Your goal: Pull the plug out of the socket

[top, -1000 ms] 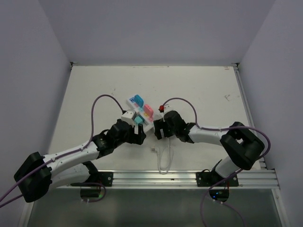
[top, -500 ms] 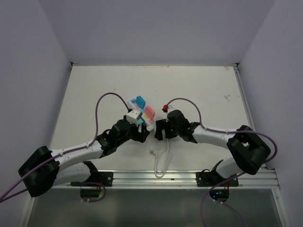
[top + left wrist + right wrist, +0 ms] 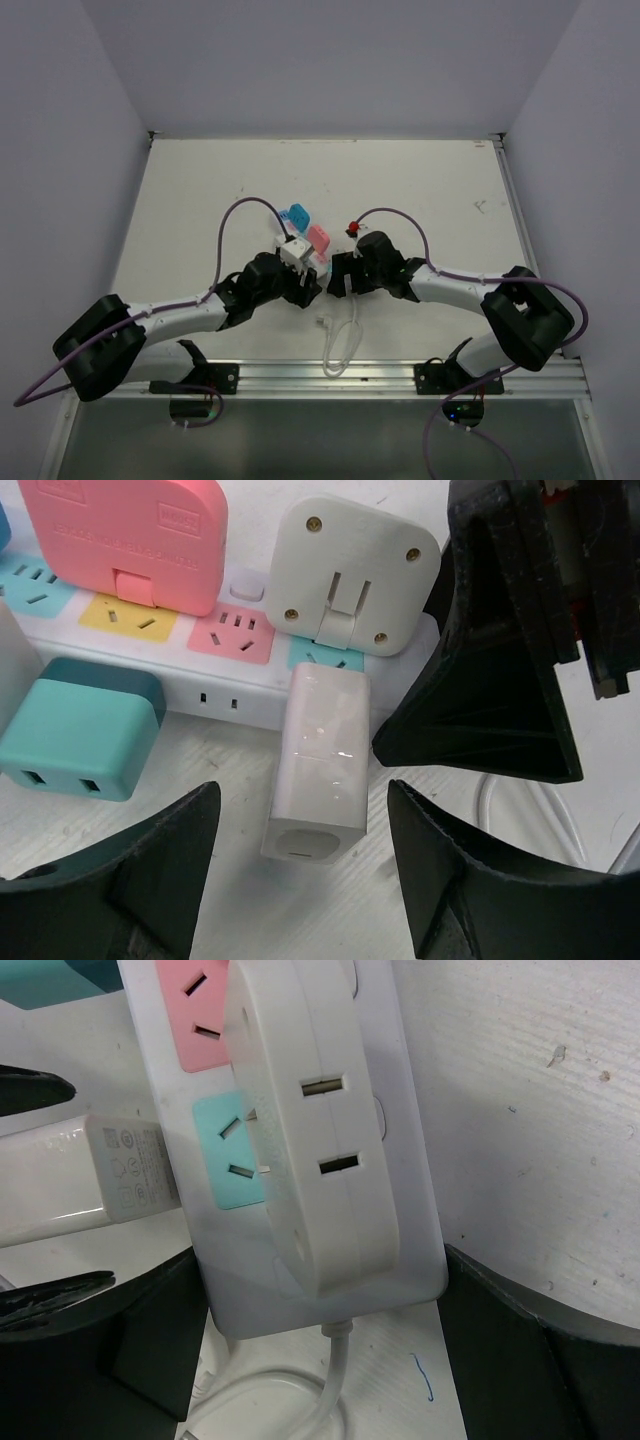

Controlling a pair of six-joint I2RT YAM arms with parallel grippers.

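The socket [image 3: 240, 690], a white power strip with coloured outlet faces, lies between both grippers [image 3: 306, 262]. A white square plug [image 3: 320, 1130] sits tilted over the teal outlet at the cord end, its prongs partly showing; it also shows in the left wrist view [image 3: 355, 575]. My right gripper [image 3: 325, 1350] is shut across that end of the strip, one finger on each side. A white oblong charger [image 3: 320, 760] lies on the table with its end at the strip's side. My left gripper [image 3: 300, 880] is open astride it, not touching.
A pink plug [image 3: 125, 530] sits on the strip. A teal block [image 3: 80, 725] sits at the strip's side. A blue plug [image 3: 297, 215] is at the far end. The white cord [image 3: 340, 340] loops toward the near rail. Walls close the table left, right and back.
Both grippers and the strip have shifted a little to the right. The left gripper has closed in on the strip's near side. The cord loop has bunched closer.
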